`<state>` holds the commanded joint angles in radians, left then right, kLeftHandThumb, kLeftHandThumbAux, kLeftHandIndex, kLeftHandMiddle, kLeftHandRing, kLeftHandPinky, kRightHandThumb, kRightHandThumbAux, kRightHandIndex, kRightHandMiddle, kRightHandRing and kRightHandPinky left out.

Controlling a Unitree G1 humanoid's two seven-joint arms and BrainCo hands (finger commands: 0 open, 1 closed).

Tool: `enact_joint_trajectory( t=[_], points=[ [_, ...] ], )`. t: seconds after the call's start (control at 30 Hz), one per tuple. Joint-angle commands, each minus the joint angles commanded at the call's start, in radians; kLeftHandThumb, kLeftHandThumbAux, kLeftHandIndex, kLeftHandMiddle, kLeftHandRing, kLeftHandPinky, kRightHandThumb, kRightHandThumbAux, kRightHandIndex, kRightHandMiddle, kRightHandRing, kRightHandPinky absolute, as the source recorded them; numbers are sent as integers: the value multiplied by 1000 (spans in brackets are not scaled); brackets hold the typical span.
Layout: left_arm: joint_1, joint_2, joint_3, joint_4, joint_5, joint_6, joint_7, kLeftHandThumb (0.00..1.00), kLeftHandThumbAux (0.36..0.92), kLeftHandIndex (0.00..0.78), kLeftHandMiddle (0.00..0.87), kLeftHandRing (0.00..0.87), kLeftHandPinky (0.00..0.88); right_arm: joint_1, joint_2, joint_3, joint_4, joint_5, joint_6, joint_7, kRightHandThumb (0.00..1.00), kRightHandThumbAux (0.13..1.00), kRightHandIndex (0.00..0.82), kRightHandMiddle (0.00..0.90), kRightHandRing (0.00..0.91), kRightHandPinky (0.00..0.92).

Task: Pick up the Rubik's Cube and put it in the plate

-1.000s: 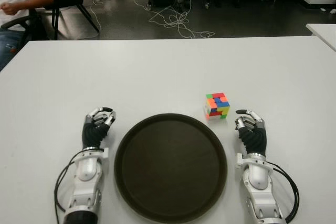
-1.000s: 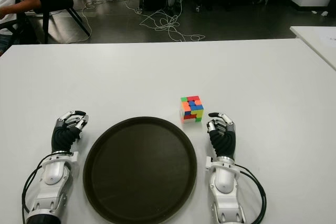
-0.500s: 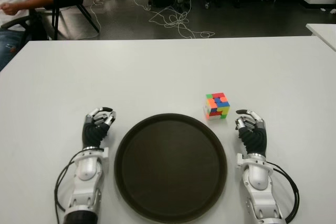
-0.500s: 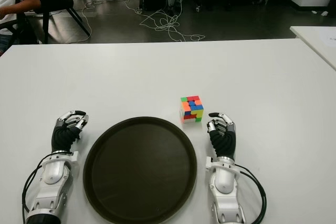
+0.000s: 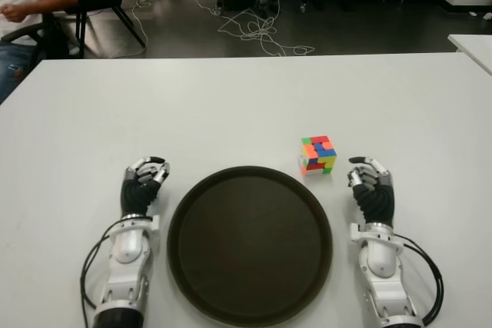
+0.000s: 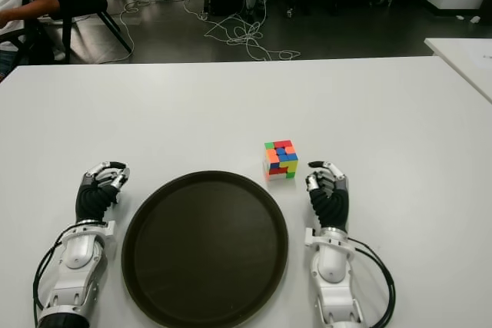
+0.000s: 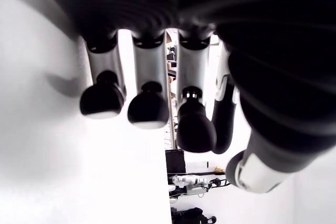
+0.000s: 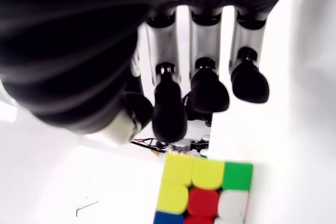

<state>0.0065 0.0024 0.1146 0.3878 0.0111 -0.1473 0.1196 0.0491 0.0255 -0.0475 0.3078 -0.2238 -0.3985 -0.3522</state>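
From the head cameras: the cube (image 5: 317, 154) sits on the white counter (image 5: 231, 105), just beyond the far right rim of the round dark plate (image 5: 250, 243), not in it. The right robot hand (image 5: 370, 188) is just right of the cube, apart from it; the left robot hand (image 5: 141, 184) shows left of the plate. Left wrist view: fingers (image 7: 148, 106) loosely curled, holding nothing. Right wrist view: fingertips (image 8: 208, 90) relaxed and empty, the cube close ahead of them, untouched.
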Motion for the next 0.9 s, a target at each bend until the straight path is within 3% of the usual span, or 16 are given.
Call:
enact_joint_trajectory(
  t=[0.1, 0.13, 0.23, 0.33, 0.53, 0.67, 0.9],
  points=[
    [-1, 3, -2, 4, 4, -3, -3, 705, 707, 443, 810, 832, 816, -6, -26, 14, 14, -64, -28, -36, 680, 731, 434, 750, 781, 776],
    [-1, 4, -3, 7, 3, -8, -6, 705, 707, 443, 810, 831, 813, -11, -44, 23, 18, -106, -43, -58, 678, 732, 430, 670, 706, 676],
    [-2, 5, -3, 11, 2, -14, -10, 705, 707, 443, 807, 828, 807, -22, -81, 43, 31, -183, -78, -102, 222, 743, 372, 481, 519, 463],
    [-2, 5, -2, 13, -1, -16, -13, 705, 707, 442, 806, 826, 806, -35, -117, 60, 34, -229, -107, -118, 72, 741, 296, 350, 380, 332],
    [-2, 7, -4, 24, 2, -31, -17, 706, 707, 442, 804, 822, 800, -46, -172, 79, 25, -249, -146, -92, 7, 724, 142, 151, 159, 139],
    [-3, 4, -3, 27, -5, -37, -21, 705, 707, 443, 811, 829, 807, -58, -215, 87, 39, -253, -151, -57, 1, 763, 40, 41, 43, 41],
    [-3, 1, -4, 30, -5, -42, -20, 705, 707, 443, 816, 834, 813, -69, -248, 103, 37, -305, -101, -55, 0, 776, 3, 3, 3, 3]
  ],
)
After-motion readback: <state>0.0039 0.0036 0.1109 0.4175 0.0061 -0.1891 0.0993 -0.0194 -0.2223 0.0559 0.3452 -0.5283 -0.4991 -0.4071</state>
